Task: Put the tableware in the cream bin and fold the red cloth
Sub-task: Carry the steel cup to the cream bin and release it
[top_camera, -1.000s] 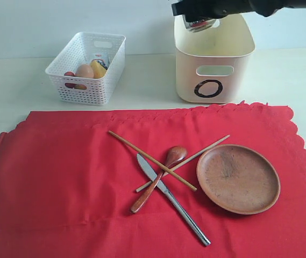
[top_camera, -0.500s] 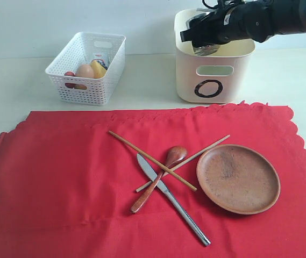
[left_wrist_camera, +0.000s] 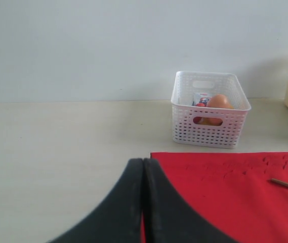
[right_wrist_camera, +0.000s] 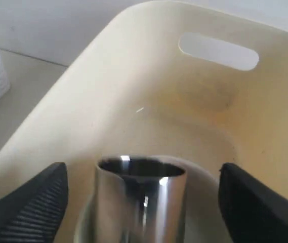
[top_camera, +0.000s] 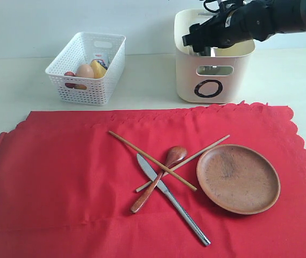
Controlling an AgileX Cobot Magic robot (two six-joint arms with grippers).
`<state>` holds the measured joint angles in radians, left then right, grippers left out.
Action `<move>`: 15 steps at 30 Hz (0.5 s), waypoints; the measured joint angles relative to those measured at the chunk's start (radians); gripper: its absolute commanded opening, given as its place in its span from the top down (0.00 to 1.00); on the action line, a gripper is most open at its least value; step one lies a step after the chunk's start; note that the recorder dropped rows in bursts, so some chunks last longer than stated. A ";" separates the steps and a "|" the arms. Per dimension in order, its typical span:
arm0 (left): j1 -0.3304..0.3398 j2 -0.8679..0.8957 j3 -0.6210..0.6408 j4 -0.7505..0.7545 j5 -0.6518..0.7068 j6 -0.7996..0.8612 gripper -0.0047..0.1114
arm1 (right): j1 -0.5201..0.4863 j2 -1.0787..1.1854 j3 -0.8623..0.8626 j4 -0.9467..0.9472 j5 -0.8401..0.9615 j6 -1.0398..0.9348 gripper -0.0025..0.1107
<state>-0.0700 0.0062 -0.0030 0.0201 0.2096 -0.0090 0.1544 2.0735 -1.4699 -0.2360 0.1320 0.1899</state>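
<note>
In the exterior view, hangs the right gripper point(top_camera: 205, 47) over the open top of the cream bin point(top_camera: 187, 80) at the back, with the round brown plate point(top_camera: 237, 179), dark wooden spoon point(top_camera: 158, 185), metal knife point(top_camera: 171, 199) and crossed wooden chopsticks point(top_camera: 142, 152) lying on the spread red cloth point(top_camera: 61, 177) in front. In the left wrist view, holds the left gripper point(left_wrist_camera: 144, 202) pressed together on nothing by a corner of the cloth, facing the white lattice basket point(left_wrist_camera: 209, 131). In the right wrist view, spreads the fingers point(right_wrist_camera: 32, 202) wide either side of the shiny steel cup point(right_wrist_camera: 141, 197), clear of it, upright inside the bin.
</note>
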 measured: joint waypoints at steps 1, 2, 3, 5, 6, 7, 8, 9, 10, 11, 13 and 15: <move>0.000 0.000 0.000 0.000 0.000 0.000 0.96 | 0.000 -0.002 0.000 0.000 0.019 0.000 0.28; 0.000 0.000 0.000 0.000 0.000 0.000 0.96 | 0.000 -0.007 0.000 0.000 0.042 0.000 0.28; 0.000 0.000 0.000 0.000 0.000 0.000 0.96 | 0.000 -0.015 0.000 0.000 0.076 0.000 0.28; 0.000 0.000 0.000 0.000 0.000 0.000 0.96 | 0.000 -0.037 0.000 0.000 0.119 0.000 0.29; 0.000 0.000 0.000 0.000 0.000 0.000 0.96 | 0.000 -0.052 0.000 -0.002 0.140 0.000 0.29; 0.000 0.000 0.000 0.000 0.000 0.000 0.96 | 0.000 -0.067 0.000 -0.002 0.155 0.000 0.29; 0.000 0.000 0.000 0.000 0.000 0.000 0.96 | 0.000 -0.087 0.000 -0.002 0.176 0.000 0.29; 0.000 0.000 0.000 0.000 0.000 0.000 0.96 | 0.000 -0.111 0.000 0.000 0.194 0.000 0.29; 0.000 0.000 0.000 0.000 0.000 0.000 0.96 | 0.000 -0.131 0.000 0.000 0.210 0.000 0.29; 0.000 0.000 0.000 0.000 0.000 0.000 0.96 | 0.000 -0.158 0.000 0.007 0.228 0.000 0.29; 0.000 0.000 0.000 0.000 0.000 0.000 0.96 | 0.000 -0.213 0.000 0.036 0.263 0.000 0.29; 0.000 0.000 0.000 0.000 0.000 0.000 0.96 | 0.000 -0.264 0.000 0.082 0.302 0.000 0.29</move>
<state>-0.0700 0.0062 -0.0030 0.0201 0.2096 -0.0090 0.1544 1.8095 -1.4699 -0.1538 0.4338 0.1899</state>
